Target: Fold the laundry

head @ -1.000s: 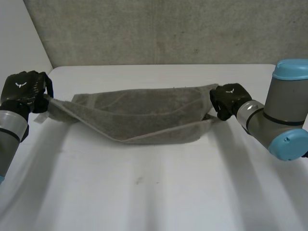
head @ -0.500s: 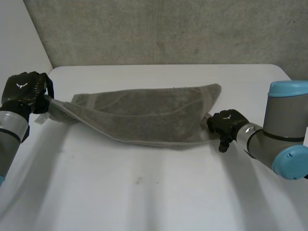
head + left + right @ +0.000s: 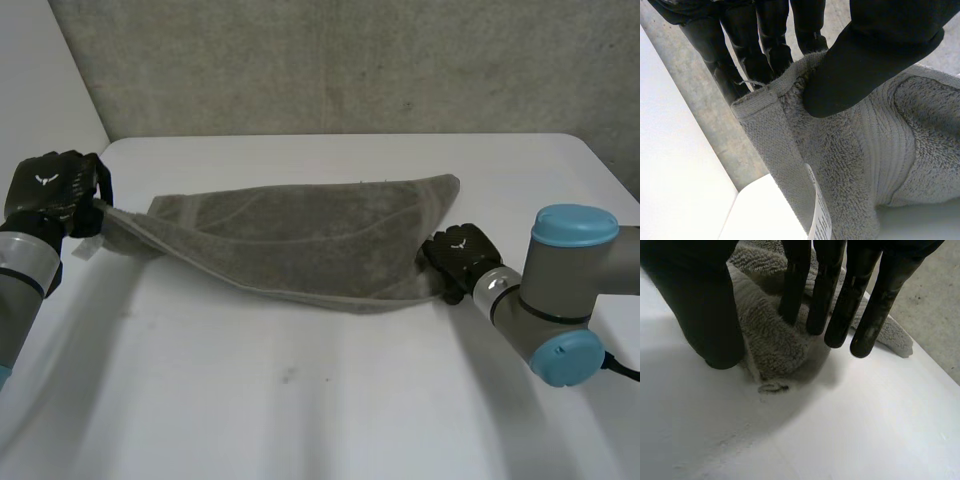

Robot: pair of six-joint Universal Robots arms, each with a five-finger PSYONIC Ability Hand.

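Note:
A grey towel (image 3: 300,235) lies stretched across the far half of the white table (image 3: 300,400). My left hand (image 3: 55,190) holds its left corner lifted off the table. In the left wrist view the thumb (image 3: 870,55) pinches the towel's hem (image 3: 760,100) against the fingers. My right hand (image 3: 458,255) is low at the towel's near right corner. In the right wrist view its fingers (image 3: 840,300) are straight, and the bunched corner (image 3: 770,345) lies on the table between them and the thumb (image 3: 695,300). One fingertip touches the cloth.
A white label (image 3: 820,220) hangs from the towel's hem below my left hand. A grey wall (image 3: 350,60) rises behind the table's far edge. The table's right edge runs close behind my right arm (image 3: 560,300).
My right hand has opened wider. It has come down and nearer to the towel's near right corner. The left hand has not moved.

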